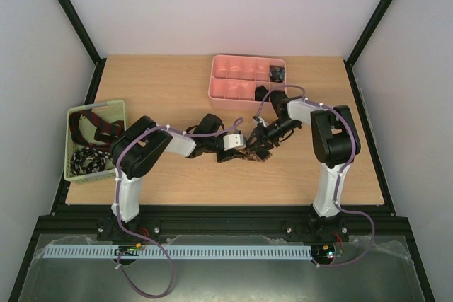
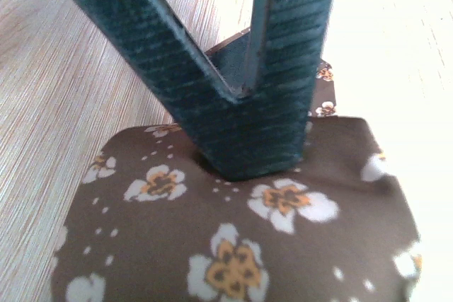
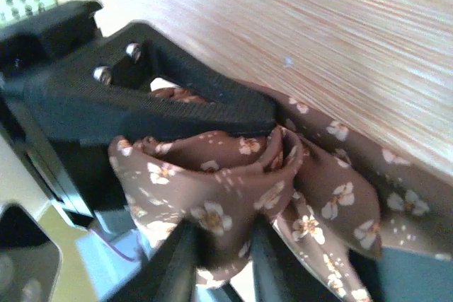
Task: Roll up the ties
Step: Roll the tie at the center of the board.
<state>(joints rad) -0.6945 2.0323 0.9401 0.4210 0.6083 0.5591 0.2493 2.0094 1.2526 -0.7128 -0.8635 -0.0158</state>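
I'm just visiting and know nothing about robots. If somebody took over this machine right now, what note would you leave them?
Left gripper: shut on the flat part of the brown tie.
Right gripper: shut on that tie's partly rolled coil.
Done: what look like two dark coils sit in the pink tray.
Left: finish this roll, probably put it in the tray; more ties lie in the green basket.
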